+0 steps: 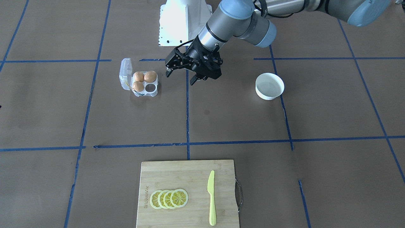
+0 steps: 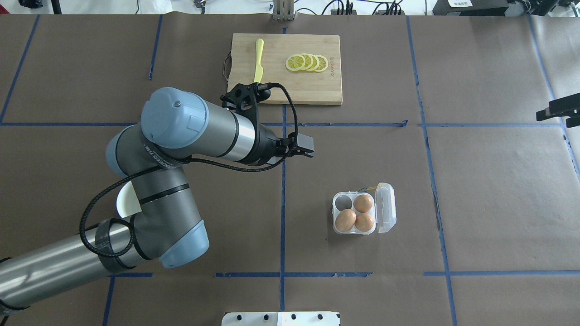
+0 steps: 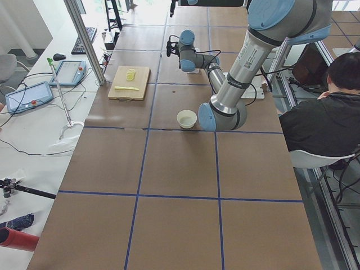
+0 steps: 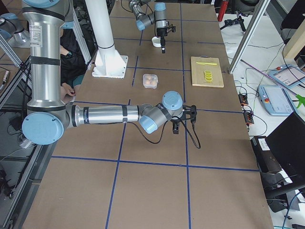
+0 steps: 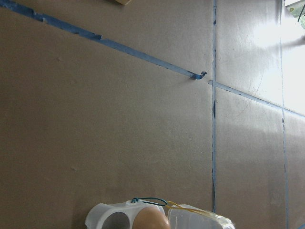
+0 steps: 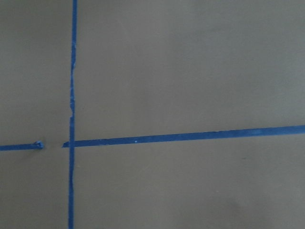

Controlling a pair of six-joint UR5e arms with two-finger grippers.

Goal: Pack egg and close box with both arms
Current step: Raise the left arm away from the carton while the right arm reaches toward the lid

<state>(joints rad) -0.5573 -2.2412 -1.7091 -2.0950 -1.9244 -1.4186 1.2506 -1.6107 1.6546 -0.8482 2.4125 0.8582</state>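
The clear box (image 1: 139,81) stands open, its lid (image 1: 125,73) raised on the side away from the arm. Three orange-brown eggs (image 1: 150,76) fill three cells; one cell (image 1: 151,87) is empty. In the overhead view the box (image 2: 379,227) sits right of centre. My left gripper (image 1: 179,78) hangs open and empty just beside the box, also seen overhead (image 2: 304,148). The left wrist view shows the box's edge (image 5: 102,212) and one egg (image 5: 152,219). My right gripper (image 4: 183,121) is far off to the side, a black bit at the overhead view's right edge (image 2: 557,111); it is open.
An empty white bowl (image 1: 269,86) stands beyond the left arm from the box. A wooden cutting board (image 1: 186,177) with lemon slices (image 1: 169,198) and a yellow knife (image 1: 211,198) lies at the far table edge. The white pedestal (image 1: 185,22) stands at the robot's side. A person (image 3: 326,107) sits nearby.
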